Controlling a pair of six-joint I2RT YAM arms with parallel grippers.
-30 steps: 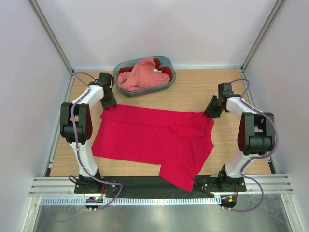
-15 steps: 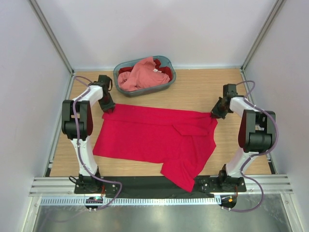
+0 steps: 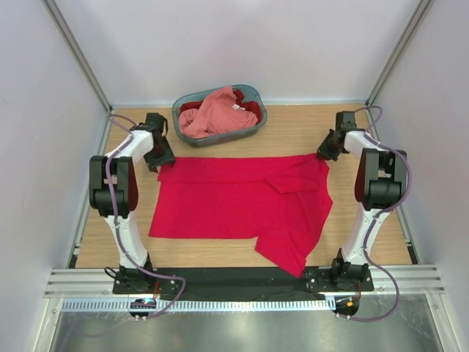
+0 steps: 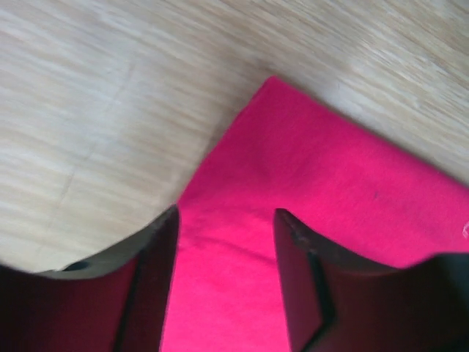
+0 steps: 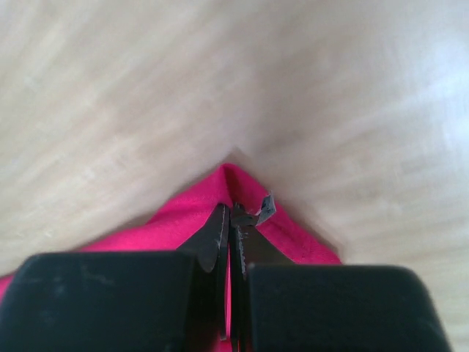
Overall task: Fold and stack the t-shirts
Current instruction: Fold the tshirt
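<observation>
One crimson t-shirt (image 3: 234, 202) spread before the one basket (image 3: 258, 126), two inside it — salmon t-shirt (image 3: 214, 111), darker red t-shirt (image 3: 250, 108) — my right gripper (image 5: 231, 214) pinching the crimson's far corner, my left gripper (image 4: 227, 216) parted over another.

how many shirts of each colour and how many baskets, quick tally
crimson red t-shirt: 1
salmon pink t-shirt: 1
darker red t-shirt: 1
grey-blue basket: 1
total: 4

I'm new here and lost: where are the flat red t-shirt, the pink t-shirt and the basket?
red t-shirt (image 3: 234, 198), overhead view, middle of body
pink t-shirt (image 3: 212, 111), overhead view, bunched middle
basket (image 3: 227, 138), overhead view, near wall
</observation>
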